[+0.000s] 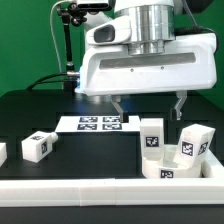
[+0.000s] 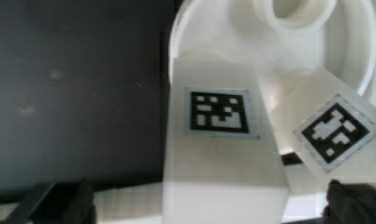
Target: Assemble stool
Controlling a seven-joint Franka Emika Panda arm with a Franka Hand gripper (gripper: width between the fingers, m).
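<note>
My gripper [image 1: 149,104] hangs open above a cluster of white stool parts at the exterior view's right. The cluster shows a tagged block [image 1: 151,135], a second tagged block [image 1: 192,143] and a low tagged piece [image 1: 165,168] in front. In the wrist view a tall white part with a square tag [image 2: 217,110] runs between my gripper [image 2: 206,205] fingers, which stand apart from it on both sides. A second tagged face [image 2: 339,128] leans beside it, and a rounded white piece with a hole [image 2: 291,20] lies beyond. A loose white leg [image 1: 38,146] lies on the exterior view's left.
The marker board [image 1: 97,123] lies flat on the black table behind the gripper. A long white rail [image 1: 100,190] borders the front edge and another the right side. Part of another white block [image 1: 2,152] shows at the left edge. A black stand [image 1: 68,40] rises at the back.
</note>
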